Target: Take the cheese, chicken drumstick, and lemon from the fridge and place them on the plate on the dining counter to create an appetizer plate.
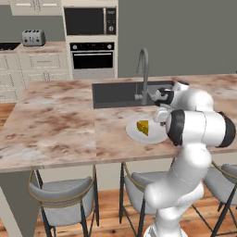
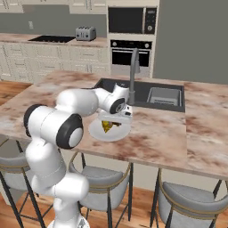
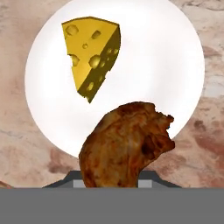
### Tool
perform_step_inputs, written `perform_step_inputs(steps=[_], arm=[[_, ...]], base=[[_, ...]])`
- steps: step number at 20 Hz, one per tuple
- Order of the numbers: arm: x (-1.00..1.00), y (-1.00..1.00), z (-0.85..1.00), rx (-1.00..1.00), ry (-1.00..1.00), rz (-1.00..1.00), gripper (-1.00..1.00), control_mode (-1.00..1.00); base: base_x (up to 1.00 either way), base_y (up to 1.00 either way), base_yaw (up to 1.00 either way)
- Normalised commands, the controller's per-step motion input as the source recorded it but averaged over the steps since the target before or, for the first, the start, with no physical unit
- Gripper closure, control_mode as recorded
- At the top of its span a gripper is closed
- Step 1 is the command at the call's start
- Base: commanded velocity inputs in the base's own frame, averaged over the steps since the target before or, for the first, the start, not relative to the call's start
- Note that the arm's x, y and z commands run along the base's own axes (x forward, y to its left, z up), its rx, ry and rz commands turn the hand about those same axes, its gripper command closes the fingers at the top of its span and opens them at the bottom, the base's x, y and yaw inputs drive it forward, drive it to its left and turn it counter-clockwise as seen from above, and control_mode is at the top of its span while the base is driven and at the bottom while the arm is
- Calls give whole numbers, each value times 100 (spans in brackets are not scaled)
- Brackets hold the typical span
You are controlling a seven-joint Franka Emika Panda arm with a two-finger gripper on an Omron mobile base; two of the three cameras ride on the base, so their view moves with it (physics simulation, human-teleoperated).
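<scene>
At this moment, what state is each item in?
cheese: lying on the plate, free of the pincer
chicken drumstick: held in the pincer above the plate's near edge
plate: on the dining counter, holding the cheese
pincer: shut on the chicken drumstick

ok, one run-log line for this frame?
gripper: shut on reddish-brown lumpy chicken drumstick, above plate | yellow holed cheese wedge: on round white plate | plate: on marbled stone dining counter
</scene>
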Motion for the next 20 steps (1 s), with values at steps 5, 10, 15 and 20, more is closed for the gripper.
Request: perform_step_inputs(steps=[5,10,15,20], arm=[[31,0,-27,0,2,0,100,-100],[29,0,-22,0,0,0,100,-100],[24,0,-18,0,0,0,100,-100],[20,0,-24,0,0,0,100,-100]], base=[[0,0,0],[0,0,0],[0,0,0],[0,0,0]])
